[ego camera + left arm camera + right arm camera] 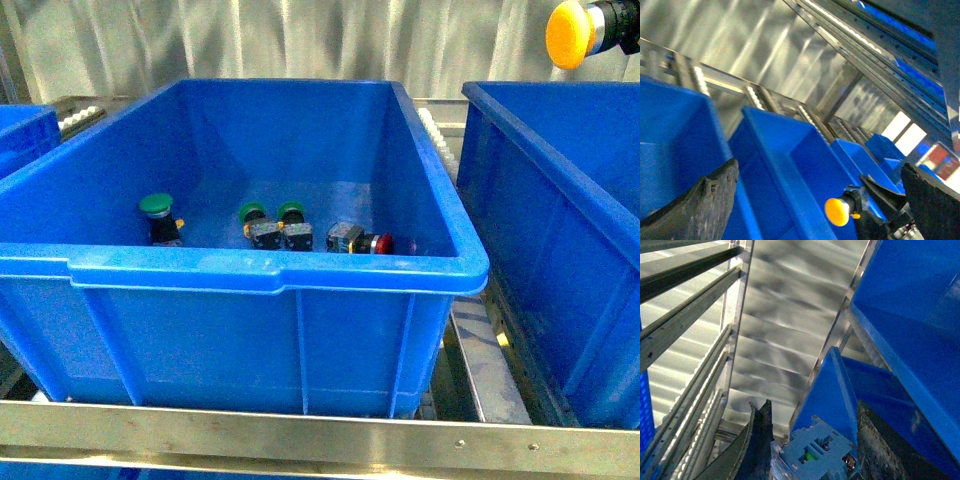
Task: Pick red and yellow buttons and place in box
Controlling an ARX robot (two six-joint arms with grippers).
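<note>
Place: warehouse or factory picking station
Evidence: blue plastic bins (300, 275) side by side on a metal roller rack (300, 435); corrugated metal wall (300, 40) behind the bins

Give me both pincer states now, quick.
Left pincer: open, holding nothing.
Right pincer: shut on the yellow mushroom-cap push button, held above the blue plastic bin on the right.

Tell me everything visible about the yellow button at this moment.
The yellow button has a round, glossy mushroom cap on a stubby black and grey body. It is held in the air by the right gripper, cap sideways, above the right bin. The right wrist view shows its pale terminal end between the fingers. It touches nothing else.
</note>
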